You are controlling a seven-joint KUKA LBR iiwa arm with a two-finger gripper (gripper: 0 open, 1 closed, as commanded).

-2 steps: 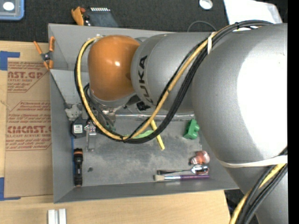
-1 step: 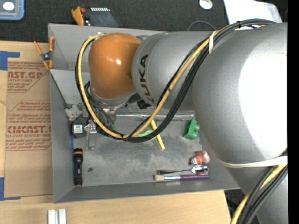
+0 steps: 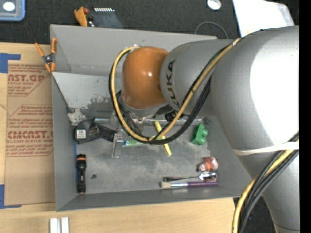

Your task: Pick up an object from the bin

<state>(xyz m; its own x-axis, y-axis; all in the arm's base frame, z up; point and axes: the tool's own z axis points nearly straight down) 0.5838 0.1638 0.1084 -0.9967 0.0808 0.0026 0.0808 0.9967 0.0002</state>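
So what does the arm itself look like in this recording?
The arm is built of big rounded silver-grey links, with dark KUKA lettering on the link nearest the wrist. A glossy orange dome cover caps the wrist, and yellow and black cables loop around it.

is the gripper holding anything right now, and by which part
It cannot be told. The gripper is down near the bin floor, beside a black boxy thing by the left wall, and the orange cover hides most of it.

Black surface (image 3: 160, 8) top; pale wooden tabletop (image 3: 146, 217) below.
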